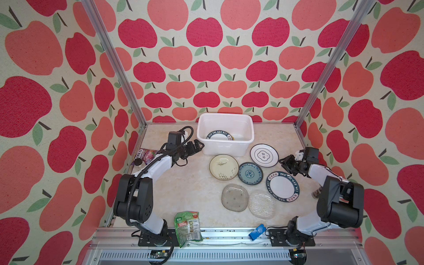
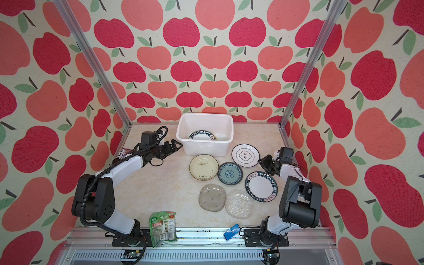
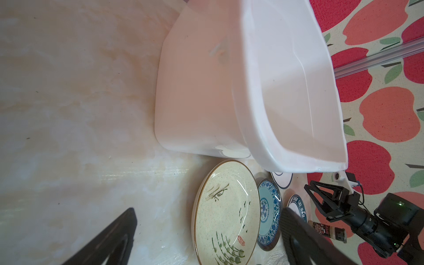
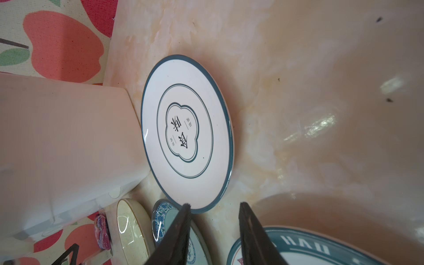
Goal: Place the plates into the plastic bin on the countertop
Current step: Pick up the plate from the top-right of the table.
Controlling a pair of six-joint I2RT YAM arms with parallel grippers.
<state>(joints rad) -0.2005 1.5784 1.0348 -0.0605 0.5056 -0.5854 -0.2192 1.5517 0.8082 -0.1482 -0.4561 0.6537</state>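
Right claw [image 4: 215, 204], half open and empty, is at the thin-rimmed white plate [image 4: 185, 135] beside the plastic bin [image 4: 57, 137]. Next it should pinch the rim. Left claw [image 1: 199, 144] is wide open.

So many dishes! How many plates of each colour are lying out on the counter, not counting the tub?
white plate with lettered dark rim: 1
white plate with thin dark rim: 1
cream plate: 1
blue patterned plate: 1
grey glass plate: 1
clear glass plate: 1
Total: 6
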